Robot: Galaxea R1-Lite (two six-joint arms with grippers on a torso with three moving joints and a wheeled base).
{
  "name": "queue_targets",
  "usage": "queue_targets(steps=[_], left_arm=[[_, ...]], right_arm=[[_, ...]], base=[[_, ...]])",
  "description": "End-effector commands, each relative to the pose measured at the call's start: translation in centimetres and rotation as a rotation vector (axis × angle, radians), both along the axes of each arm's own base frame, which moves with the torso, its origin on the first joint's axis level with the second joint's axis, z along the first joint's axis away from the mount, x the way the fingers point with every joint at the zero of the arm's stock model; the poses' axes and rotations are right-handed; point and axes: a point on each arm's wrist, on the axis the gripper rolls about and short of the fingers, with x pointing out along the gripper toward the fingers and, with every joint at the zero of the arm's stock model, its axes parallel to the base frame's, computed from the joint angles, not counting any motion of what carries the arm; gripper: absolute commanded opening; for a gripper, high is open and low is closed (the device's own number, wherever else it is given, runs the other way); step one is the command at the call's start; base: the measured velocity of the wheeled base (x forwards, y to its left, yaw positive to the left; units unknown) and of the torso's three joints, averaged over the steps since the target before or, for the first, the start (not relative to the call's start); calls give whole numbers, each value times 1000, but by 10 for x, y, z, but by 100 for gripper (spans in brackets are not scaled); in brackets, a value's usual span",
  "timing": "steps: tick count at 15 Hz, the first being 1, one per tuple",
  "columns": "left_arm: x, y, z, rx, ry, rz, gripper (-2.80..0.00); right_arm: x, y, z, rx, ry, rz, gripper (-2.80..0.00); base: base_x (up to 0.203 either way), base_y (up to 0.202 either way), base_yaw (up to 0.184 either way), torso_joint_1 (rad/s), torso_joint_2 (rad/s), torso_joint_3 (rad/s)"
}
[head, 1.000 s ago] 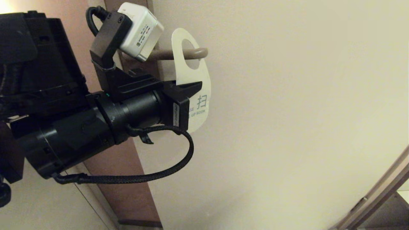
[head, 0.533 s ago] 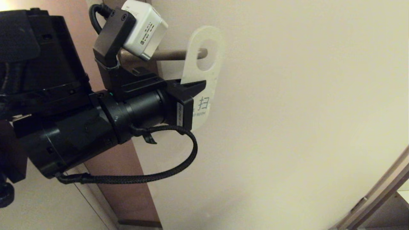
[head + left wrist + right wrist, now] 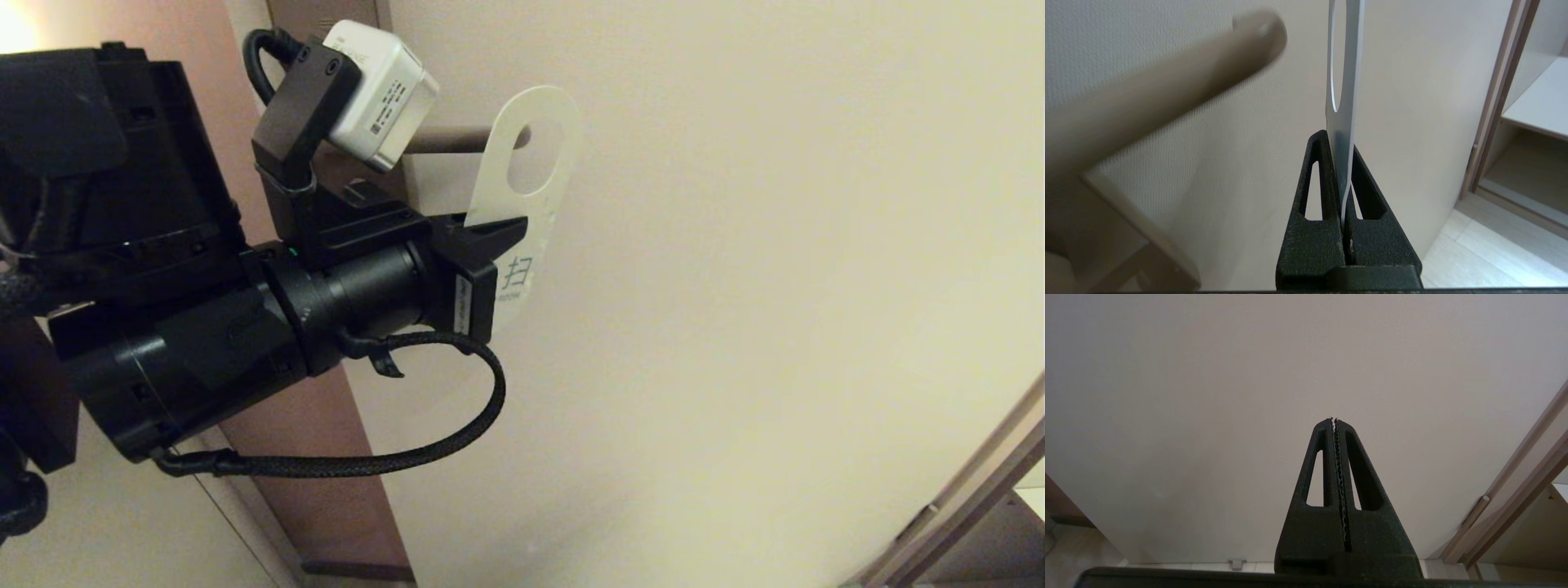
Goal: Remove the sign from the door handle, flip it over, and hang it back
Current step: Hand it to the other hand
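Observation:
The sign (image 3: pixel 522 175) shows its white side with the oval hole at the top. My left gripper (image 3: pixel 498 233) is shut on its lower part and holds it upright. In the left wrist view the sign (image 3: pixel 1345 81) stands edge-on between the closed fingers of the left gripper (image 3: pixel 1340 141). The door handle (image 3: pixel 445 139) is a bronze-grey bar. In the left wrist view its rounded tip (image 3: pixel 1261 32) lies just beside the sign, with a gap between them. My right gripper (image 3: pixel 1334 419) is shut and empty, facing the plain door.
The pale door (image 3: pixel 735 286) fills the view. A brown door frame (image 3: pixel 326 441) runs down behind my left arm. A wooden frame with shelves (image 3: pixel 980 490) stands at the lower right, also in the left wrist view (image 3: pixel 1535 106). The lock plate (image 3: pixel 1126 212) sits behind the handle.
My left gripper has carried the sign rightward along the handle, from around the bar to just past its tip, then slightly lower. The right gripper shows only now.

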Motion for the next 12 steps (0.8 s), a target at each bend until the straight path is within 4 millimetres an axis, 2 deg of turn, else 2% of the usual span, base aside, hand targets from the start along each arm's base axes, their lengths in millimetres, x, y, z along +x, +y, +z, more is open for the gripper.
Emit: queue_targets(steps=[1,6,12], left_arm=[[-6,-2,-1,2,0,-23,-280],[-24,0,-8,15,11,-72,-280],[-43,23,-16,16,29,-87,-280]], right_arm=[[0,0,0,0,0,1,-280],[0,0,0,0,0,1,-280],[0,0,0,0,0,1,-280]], base=[[0,0,0,0,0,0],[0,0,0,0,0,0],[0,0,0,0,0,0]])
